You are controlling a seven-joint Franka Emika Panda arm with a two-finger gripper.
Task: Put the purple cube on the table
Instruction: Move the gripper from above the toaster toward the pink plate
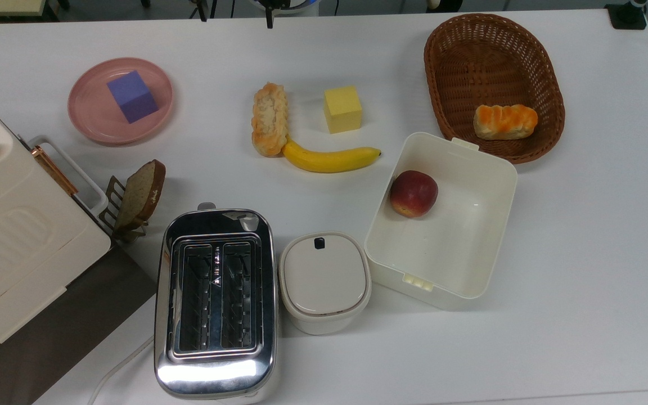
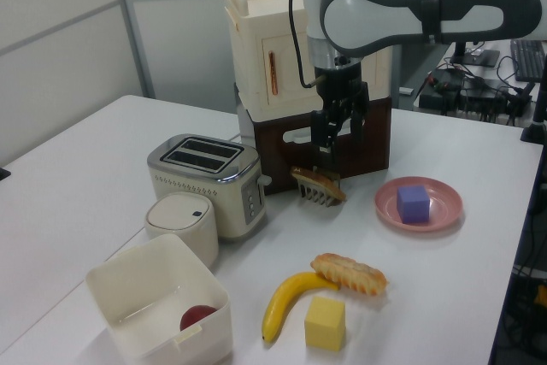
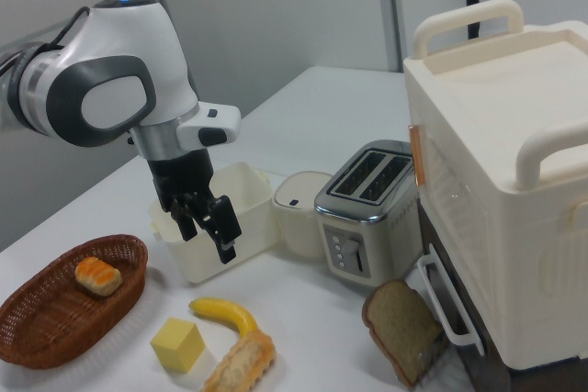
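Purple cube sits on the pink plate — top view, at ten o'clock on the white surface. Gripper hangs in the air with its fingers parted, gripping nothing — well apart from the cube. Yellow cube lies just above the banana.

Even, bright overhead light fills my workspace. The white table looks nearly washed out, and shadows under things are short and soft. Glare streaks the chrome toaster along its near edge in the top view. The side views look softer, with hazy backgrounds.
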